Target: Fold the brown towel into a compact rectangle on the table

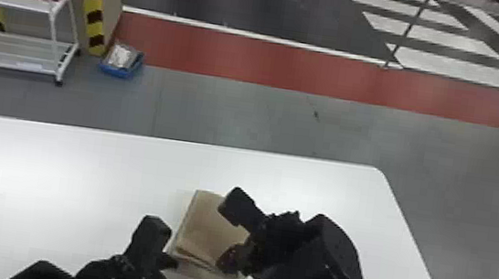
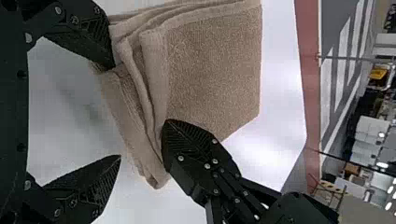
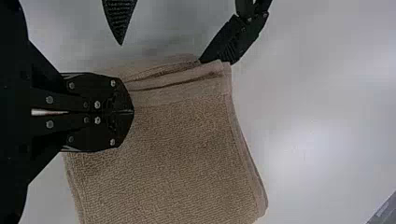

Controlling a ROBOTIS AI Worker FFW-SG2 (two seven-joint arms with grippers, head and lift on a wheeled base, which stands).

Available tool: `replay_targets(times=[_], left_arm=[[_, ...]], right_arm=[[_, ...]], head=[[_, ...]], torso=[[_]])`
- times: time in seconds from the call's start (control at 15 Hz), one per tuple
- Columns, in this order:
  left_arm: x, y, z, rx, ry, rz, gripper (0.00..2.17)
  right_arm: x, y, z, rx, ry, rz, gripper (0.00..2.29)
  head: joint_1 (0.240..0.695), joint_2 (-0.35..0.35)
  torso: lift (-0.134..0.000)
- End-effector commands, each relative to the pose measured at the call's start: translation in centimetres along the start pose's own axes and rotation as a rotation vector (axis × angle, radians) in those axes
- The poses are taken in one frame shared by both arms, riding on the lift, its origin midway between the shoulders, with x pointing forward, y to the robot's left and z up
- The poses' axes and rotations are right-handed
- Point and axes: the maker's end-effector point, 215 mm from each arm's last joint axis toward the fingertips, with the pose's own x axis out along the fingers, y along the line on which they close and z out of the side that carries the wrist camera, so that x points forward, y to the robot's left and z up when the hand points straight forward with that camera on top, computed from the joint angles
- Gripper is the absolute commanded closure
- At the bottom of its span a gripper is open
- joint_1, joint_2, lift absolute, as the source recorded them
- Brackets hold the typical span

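Left end effector, a black gripper with two flat fingers: wide open, nothing pinched. One finger lies against the towel's layered near edge; the other hangs over bare white surface. Right end effector, its black twin: fingers together above the towel's near part. No cloth visible between them; you cannot tell whether the tips press down.

Brown terry towel, already folded to a thick, roughly rectangular pad: on the surface in front of you, between and beyond the two arms. The hems on its near side are staggered, lower layers poking out past the top one.

Handling, judged: light, soft, limp, not fragile. The looped pile should grip well, but layers may shear if you drag only the top. Take the near edge close to its left corner, one finger under the whole stack, one above, and close on all layers. A shallow pinch would probably peel the upper hem. Use the right tips as a light hold-down meanwhile.
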Motion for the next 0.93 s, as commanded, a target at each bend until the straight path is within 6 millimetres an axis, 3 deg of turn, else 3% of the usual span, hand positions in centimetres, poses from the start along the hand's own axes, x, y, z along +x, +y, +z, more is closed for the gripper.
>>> replay_targets(times=[0.0, 0.33, 0.4, 0.53, 0.67, 0.87], left_arm=[[-2.0, 1.1, -1.2, 0.004, 0.095, 0.001, 0.2], [-6.4, 3.7, -0.9, -0.102, 0.129, -0.059, 0.19], [-7.3, 4.9, 0.6, -0.102, 0.093, -0.036, 0.19], [-8.7, 6.6, 1.7, -0.131, 0.055, -0.003, 0.19], [-9.6, 7.6, 2.8, -0.14, 0.019, 0.032, 0.19], [-9.3, 7.3, 4.0, -0.137, -0.03, 0.056, 0.19]], right_arm=[[0.2, 0.0, -0.2, -0.006, 0.002, 0.001, 1.99], [-0.1, -0.3, 0.1, 0.002, -0.011, -0.002, 1.99], [-0.3, -0.5, 0.1, 0.009, -0.019, -0.006, 1.99], [-1.1, -0.8, 0.3, 0.063, -0.073, 0.002, 1.99], [-2.9, -2.3, 1.3, 0.134, -0.162, -0.013, 1.99], [-4.5, -7.5, 2.0, 0.236, -0.23, -0.131, 1.99]], head=[[0.695, -0.206], [0.695, -0.162], [0.695, -0.141], [0.695, -0.116], [0.695, -0.098], [0.695, -0.088]], torso=[[0.0], [0.0], [0.0], [0.0], [0.0], [0.0]])
